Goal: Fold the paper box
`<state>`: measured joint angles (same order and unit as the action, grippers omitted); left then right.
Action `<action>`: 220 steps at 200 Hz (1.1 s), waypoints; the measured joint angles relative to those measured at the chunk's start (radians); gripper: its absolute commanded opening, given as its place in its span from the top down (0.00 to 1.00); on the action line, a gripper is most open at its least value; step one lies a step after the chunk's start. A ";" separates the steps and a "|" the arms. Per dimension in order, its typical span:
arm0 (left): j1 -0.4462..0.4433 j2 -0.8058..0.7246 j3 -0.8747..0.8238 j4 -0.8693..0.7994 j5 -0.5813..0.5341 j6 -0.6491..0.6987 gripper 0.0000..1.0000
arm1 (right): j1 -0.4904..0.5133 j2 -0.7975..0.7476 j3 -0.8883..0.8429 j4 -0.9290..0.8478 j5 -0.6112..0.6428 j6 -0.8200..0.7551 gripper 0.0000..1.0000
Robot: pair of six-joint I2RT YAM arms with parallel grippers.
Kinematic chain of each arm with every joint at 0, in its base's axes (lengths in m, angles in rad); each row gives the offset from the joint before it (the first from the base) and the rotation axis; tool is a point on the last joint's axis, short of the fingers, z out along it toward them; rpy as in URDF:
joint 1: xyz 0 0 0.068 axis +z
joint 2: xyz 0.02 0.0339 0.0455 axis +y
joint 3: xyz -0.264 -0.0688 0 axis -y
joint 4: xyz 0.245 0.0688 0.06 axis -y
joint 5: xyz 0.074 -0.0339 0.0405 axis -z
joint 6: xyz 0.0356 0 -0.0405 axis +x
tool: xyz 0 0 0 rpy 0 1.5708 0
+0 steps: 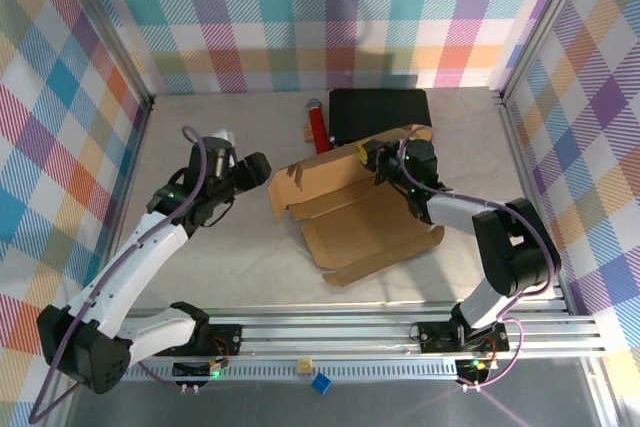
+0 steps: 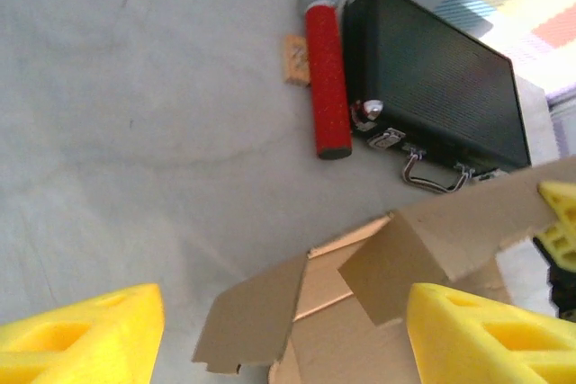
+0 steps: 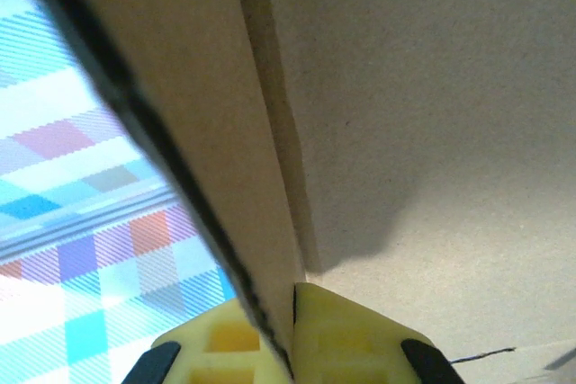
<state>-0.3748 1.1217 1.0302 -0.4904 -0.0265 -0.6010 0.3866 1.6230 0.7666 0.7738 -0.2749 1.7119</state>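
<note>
One paper box — long axis near-left to far-right.

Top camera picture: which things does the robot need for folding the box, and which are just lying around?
For the job:
- paper box
- right gripper, shut on the box's raised flap
- left gripper, open near the box

Just lying about:
- black case
- red microphone
- small tan tag
- blue block
</note>
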 measured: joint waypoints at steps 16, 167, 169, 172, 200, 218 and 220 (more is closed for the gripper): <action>0.076 0.077 0.006 -0.032 0.100 -0.092 0.39 | 0.000 0.002 -0.011 0.015 -0.018 -0.013 1.00; 0.068 0.309 -0.035 0.109 0.333 -1.125 0.31 | 0.001 0.092 -0.023 0.184 -0.052 -0.017 1.00; 0.068 0.310 -0.035 0.110 0.333 -1.133 0.31 | 0.001 0.092 -0.023 0.185 -0.052 -0.017 1.00; 0.067 0.310 -0.035 0.115 0.334 -1.141 0.31 | 0.001 0.094 -0.023 0.186 -0.052 -0.017 1.00; 0.047 0.310 -0.039 0.146 0.340 -1.217 0.31 | 0.000 0.111 -0.022 0.214 -0.050 -0.013 1.00; 0.035 0.310 -0.043 0.155 0.341 -1.249 0.31 | 0.000 0.122 -0.021 0.232 -0.047 -0.006 1.00; 0.033 0.310 -0.044 0.156 0.341 -1.253 0.31 | 0.000 0.123 -0.021 0.233 -0.048 -0.006 1.00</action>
<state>-0.3416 1.4315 0.9859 -0.3340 0.3141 -1.8538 0.3862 1.7462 0.7460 1.0073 -0.3225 1.7061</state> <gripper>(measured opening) 0.693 0.045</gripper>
